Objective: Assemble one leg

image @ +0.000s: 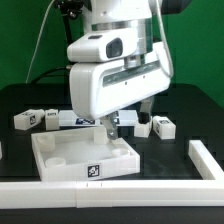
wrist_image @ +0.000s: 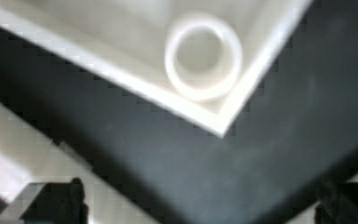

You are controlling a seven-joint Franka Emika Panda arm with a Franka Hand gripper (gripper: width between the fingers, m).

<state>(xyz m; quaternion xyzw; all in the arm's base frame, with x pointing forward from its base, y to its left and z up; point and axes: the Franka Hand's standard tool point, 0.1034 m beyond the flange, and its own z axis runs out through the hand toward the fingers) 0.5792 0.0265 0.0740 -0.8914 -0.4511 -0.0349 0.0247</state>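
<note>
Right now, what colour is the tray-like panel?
The tray-like panel is white, with a black-and-white marker tag on its front wall; the exterior view shows it best.

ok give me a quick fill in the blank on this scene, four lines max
1. The tray-like panel is ___ in colour.
2. In the wrist view its corner socket is ___ in shape.
3. One leg lies on the ___ table.
4. The open claw holds ___.

Missing words: white; round; black; nothing
</note>
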